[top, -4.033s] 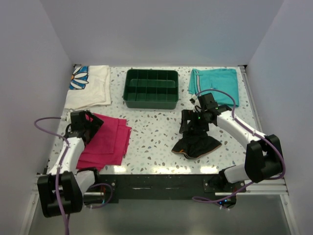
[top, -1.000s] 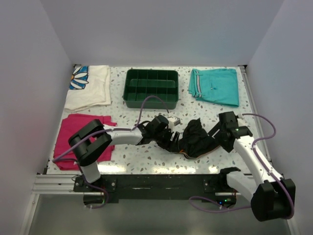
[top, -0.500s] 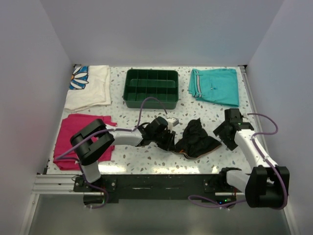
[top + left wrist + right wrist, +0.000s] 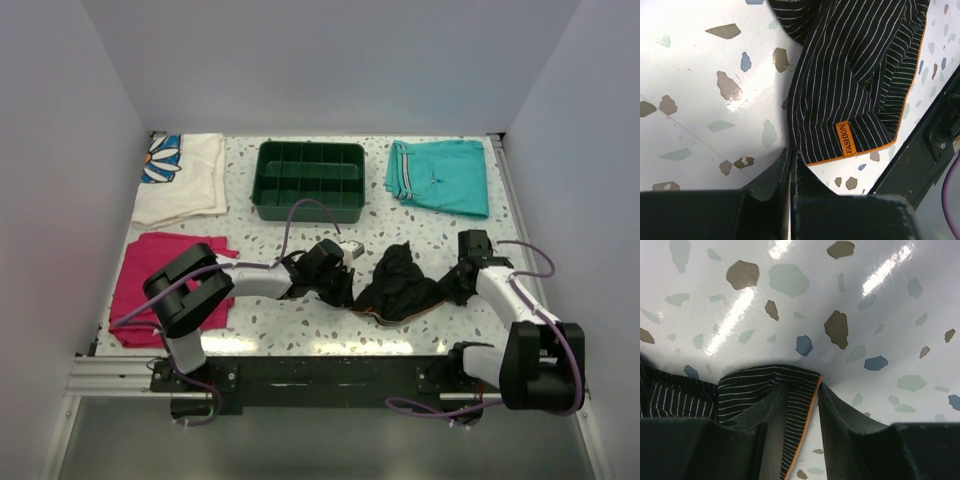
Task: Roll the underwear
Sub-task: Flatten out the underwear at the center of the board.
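My worry is the grip on both sides. The left claw [image 4: 791, 152] has its jaws pressed together right at the edge of the underwear [image 4: 400, 285], and at best it's got a sliver of that thin striped fabric. One pull and I'd guess it slips out.

The right claw [image 4: 802, 390] is partway apart, straddling an orange-edged hem corner. The cloth sits between the fingers but doesn't look clamped. If I lift now, that side probably stays on the tabletop [image 4: 320, 322] and the whole thing twists.

The other problem is that the underwear is a bunched heap, not flat. It's near the front edge of the tabletop, a bit right of centre, with the orange tag [image 4: 845, 138] just beside the left fingertips. Rolling it like this would give me a lumpy wad, so it needs spreading first.

Further out, the magenta cloth [image 4: 135, 275] is by the left edge and the teal shorts [image 4: 440, 175] are at the far right corner. Both are well apart from the action.
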Available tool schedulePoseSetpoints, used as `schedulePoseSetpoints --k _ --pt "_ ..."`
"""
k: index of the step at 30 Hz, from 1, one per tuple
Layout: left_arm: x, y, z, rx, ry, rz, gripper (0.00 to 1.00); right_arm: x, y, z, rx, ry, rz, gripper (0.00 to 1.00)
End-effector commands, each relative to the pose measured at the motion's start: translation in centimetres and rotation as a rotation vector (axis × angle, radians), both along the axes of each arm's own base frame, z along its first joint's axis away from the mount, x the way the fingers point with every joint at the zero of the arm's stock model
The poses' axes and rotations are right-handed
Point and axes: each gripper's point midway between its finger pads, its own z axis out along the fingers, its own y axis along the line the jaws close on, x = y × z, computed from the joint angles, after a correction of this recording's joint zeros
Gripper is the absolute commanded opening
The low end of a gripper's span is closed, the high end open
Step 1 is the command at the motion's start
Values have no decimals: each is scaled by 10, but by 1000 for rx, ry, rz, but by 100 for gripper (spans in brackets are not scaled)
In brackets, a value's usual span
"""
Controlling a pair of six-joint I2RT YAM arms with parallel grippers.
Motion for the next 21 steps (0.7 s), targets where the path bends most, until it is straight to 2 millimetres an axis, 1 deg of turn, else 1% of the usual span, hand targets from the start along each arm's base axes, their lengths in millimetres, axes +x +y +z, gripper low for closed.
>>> schedulePoseSetpoints --k 1,3,4,5,6,7,8,9,10,11,12,13,14,15,16,17,18,19,20,21 --pt "10 5 9 24 -36 38 0 5 3 -3 23 -43 -12 25" --pt "12 6 9 25 -35 43 0 3 3 -6 19 -25 -4 25" --pt "12 6 10 26 -36 44 0 2 3 -7 20 -23 -2 16" --pt "14 8 11 28 -40 51 0 1 5 -9 28 -19 2 4" --pt "16 10 13 34 -51 59 0 2 6 -8 32 -26 7 0" --pt "17 11 14 40 -55 63 0 3 7 -7 40 -42 17 0" --pt "21 12 20 31 -76 69 0 4 9 -6 47 -53 23 0" --pt "23 19 19 61 -83 88 0 7 12 -2 62 -76 37 0" --pt "24 24 20 76 -89 100 0 13 15 8 69 -129 75 0" --pt "30 27 32 63 -113 122 0 18 19 16 83 -166 99 0" --pt "38 33 37 73 -144 157 0 22 23 26 98 -212 124 0" --pt "41 38 43 83 -161 179 0 26 30 43 118 -277 180 0" --pt "48 43 61 63 -201 204 0 34 34 62 125 -339 212 0" --pt "58 47 75 62 -241 241 0 32 36 71 130 -352 234 0" --pt "61 54 83 82 -260 263 0 32 41 83 142 -373 275 0" --pt "66 59 104 67 -307 282 0 40 46 109 152 -434 315 0" --pt "77 63 123 66 -360 327 0 38 51 118 172 -441 343 0" --pt "78 70 141 58 -388 346 0 39 62 130 218 -461 395 0" --pt "81 73 153 53 -417 361 0 46 67 151 233 -505 427 0" --pt "87 75 176 32 -453 392 0 44 72 160 252 -505 453 0"
